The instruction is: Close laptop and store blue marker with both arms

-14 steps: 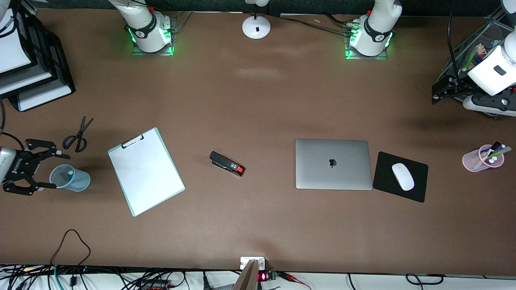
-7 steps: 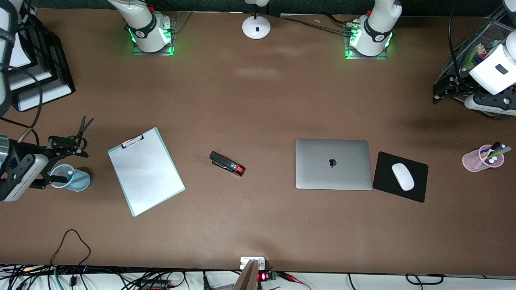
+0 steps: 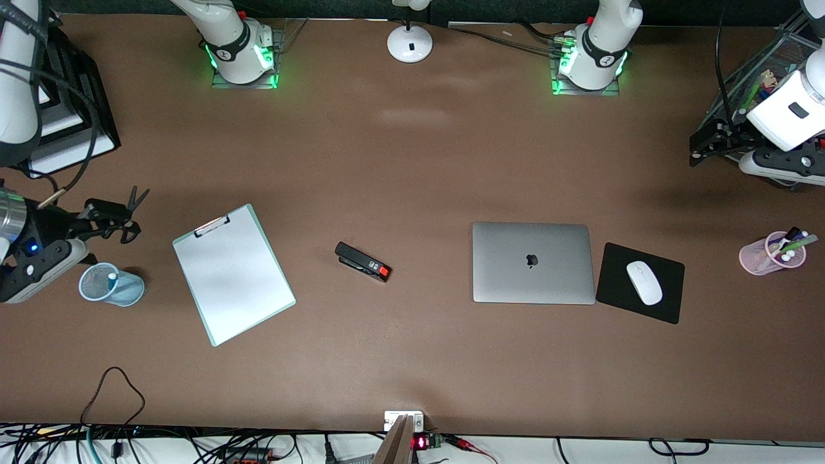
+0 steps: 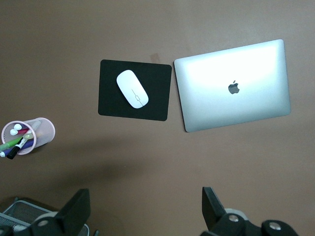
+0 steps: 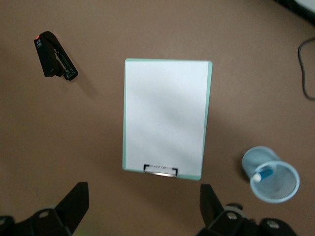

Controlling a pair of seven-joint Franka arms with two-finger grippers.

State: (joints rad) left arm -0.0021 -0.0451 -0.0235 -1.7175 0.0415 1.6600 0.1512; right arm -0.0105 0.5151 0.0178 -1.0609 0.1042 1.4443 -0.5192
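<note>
We see the laptop [image 3: 533,262] lying shut on the brown table [image 3: 412,361], lid up with the dark logo showing, toward the left arm's end. Just beside it, toward that same end, sits a black mouse pad [image 3: 670,299] with a white mouse [image 3: 644,282] on it. The blue marker [image 5: 264,172] stands in a light-blue mesh cup [image 3: 111,284] at the right arm's end of the table; only its blue body and white tip show inside the cup.

A clipboard [image 3: 232,275] with a white sheet lies between that cup and a black stapler [image 3: 362,261], which rests near the middle of the table. A pair of scissors [image 3: 133,201] lies partly under the right gripper in the front view. A pink cup [image 3: 771,252] of assorted markers stands at the left arm's end.

The right gripper [image 3: 106,216] hangs over the scissors, its 2 fingers spread wide and holding nothing. The left gripper [image 3: 706,143] is up over the table's edge at the left arm's end, beside a wire mesh tray [image 3: 783,55]; its 2 fingers [image 4: 74,214] are also wide apart and empty.
</note>
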